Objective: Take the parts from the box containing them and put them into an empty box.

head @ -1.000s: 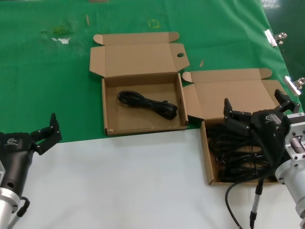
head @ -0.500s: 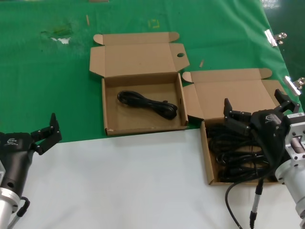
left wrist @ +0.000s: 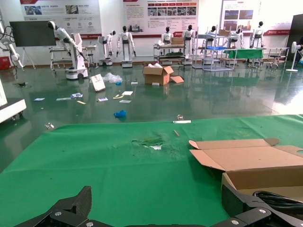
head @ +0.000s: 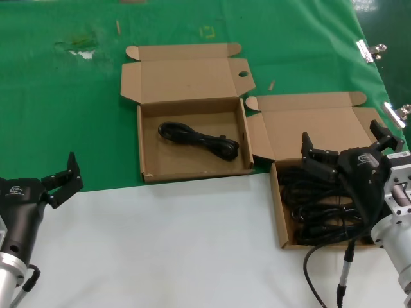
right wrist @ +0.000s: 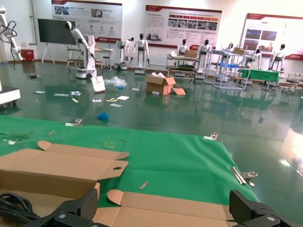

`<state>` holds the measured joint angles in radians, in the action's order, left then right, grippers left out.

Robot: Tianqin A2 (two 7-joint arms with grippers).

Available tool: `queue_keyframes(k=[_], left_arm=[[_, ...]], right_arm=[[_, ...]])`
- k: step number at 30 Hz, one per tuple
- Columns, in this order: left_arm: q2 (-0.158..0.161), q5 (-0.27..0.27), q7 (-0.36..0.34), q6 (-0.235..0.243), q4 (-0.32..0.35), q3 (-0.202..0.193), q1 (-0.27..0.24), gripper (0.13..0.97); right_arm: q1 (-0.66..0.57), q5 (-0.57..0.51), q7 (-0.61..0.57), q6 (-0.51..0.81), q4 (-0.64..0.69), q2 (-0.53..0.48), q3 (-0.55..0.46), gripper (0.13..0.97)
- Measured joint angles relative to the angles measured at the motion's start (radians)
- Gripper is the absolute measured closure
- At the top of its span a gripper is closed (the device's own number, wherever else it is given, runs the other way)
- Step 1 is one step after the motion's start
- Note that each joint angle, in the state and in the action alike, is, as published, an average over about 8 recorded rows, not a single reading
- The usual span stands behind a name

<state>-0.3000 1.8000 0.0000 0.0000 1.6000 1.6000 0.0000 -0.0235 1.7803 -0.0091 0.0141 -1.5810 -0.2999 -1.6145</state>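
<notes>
Green cloth (head: 64, 96) and white tabletop (head: 160, 244); nothing has shifted in the last second. Right pincer (head: 347, 144) hovers released over the black bundled cables (head: 314, 208) in the plain-lidded brown cardboard box (head: 280, 218); no grasp yet. One cable (head: 199, 140) lies well aside in the hole-lidded box (head: 192, 168). Left pincer (head: 61, 176) idles released, far off.

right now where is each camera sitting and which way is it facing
Head view: on the robot's head, looking forward and down at the box with the holed lid, the plain-lidded box of cables, left gripper and right gripper.
Left wrist view: on the left wrist, facing across the green cloth into the hall; its fingertips show.
Right wrist view: on the right wrist, facing likewise; its fingertips show.
Shared: all three show the holed-lid box.
</notes>
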Motion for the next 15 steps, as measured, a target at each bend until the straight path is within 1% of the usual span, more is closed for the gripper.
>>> queue_keyframes(k=[15], left_arm=[[0.0,0.0,0.0,0.0,0.0,0.0,0.0,0.132]], right_arm=[[0.0,0.0,0.0,0.0,0.0,0.0,0.0,0.129]])
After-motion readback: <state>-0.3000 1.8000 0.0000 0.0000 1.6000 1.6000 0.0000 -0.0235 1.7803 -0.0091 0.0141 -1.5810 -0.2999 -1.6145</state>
